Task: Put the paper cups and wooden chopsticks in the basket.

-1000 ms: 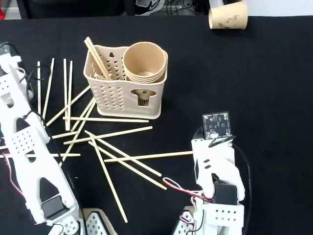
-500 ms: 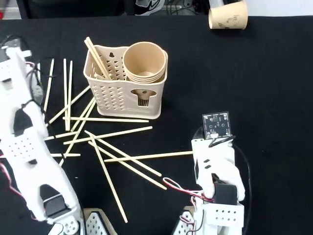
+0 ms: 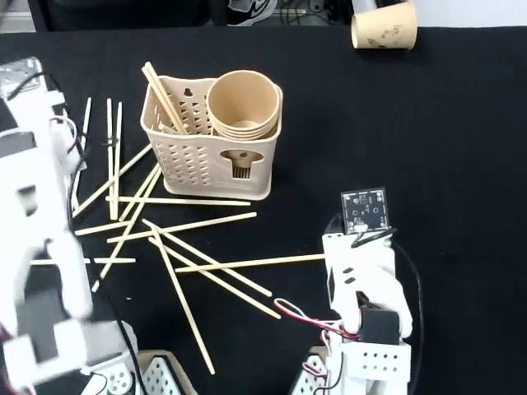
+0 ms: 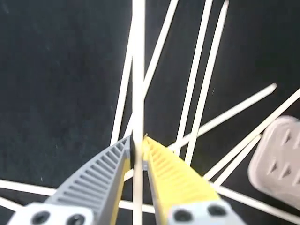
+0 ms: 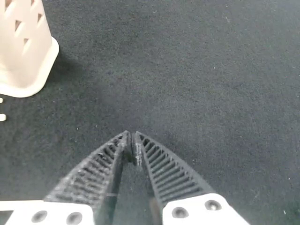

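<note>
Our left gripper (image 4: 137,144) is clamped on one pale wooden chopstick (image 4: 138,70) at the left of the black counter (image 3: 445,148), left of the cream slotted plastic basket (image 3: 198,169). Our right gripper (image 5: 131,137) is pressed together, empty. The thin stick may pivot in the pinch and snag loose chopsticks (image 3: 181,227).

No text, number or sign can be read. The cup (image 3: 384,26) lying at the far side bears small dark print, too small to make out.
</note>
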